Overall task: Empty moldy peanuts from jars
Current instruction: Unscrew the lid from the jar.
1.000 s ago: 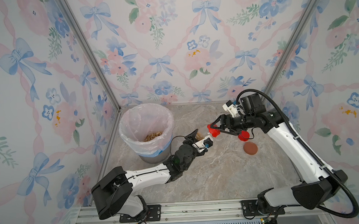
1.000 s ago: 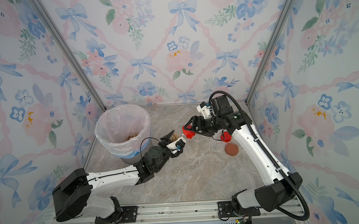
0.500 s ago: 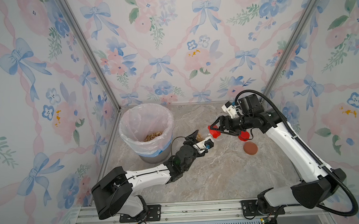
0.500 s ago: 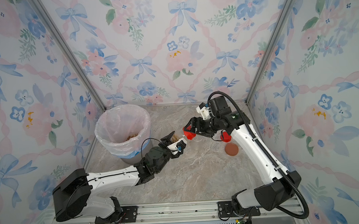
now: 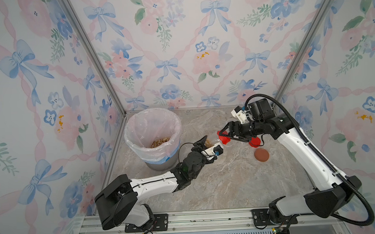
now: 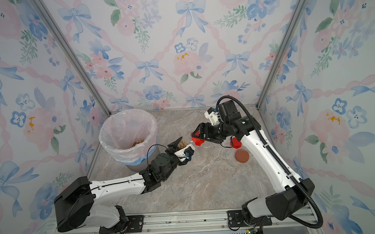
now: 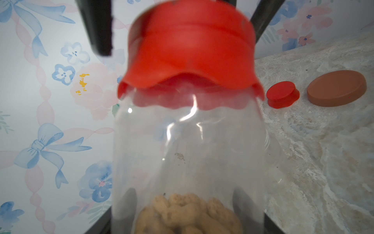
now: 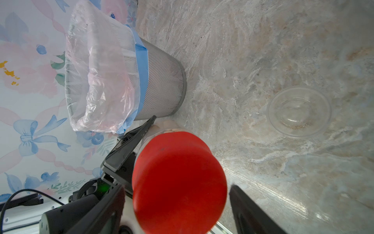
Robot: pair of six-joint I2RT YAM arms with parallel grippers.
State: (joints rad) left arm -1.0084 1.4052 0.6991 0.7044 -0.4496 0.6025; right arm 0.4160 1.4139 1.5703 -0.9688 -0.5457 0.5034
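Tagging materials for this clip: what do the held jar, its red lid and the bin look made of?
Jar: clear glossy plastic, likely; bright streaky highlights, see-through wall. Red lid: matte plastic, perhaps soft; wavy skirt. Bin: grey metal mesh, fine grid visible; liner: thin crinkled pinkish film.

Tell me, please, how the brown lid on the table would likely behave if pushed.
The brown lid lies flat on the tabletop, so it would probably slide rather than roll. It looks like a low, stiff disc, likely light and awkward to pinch by its edge. The loose red lid sits close beside it and might get nudged.
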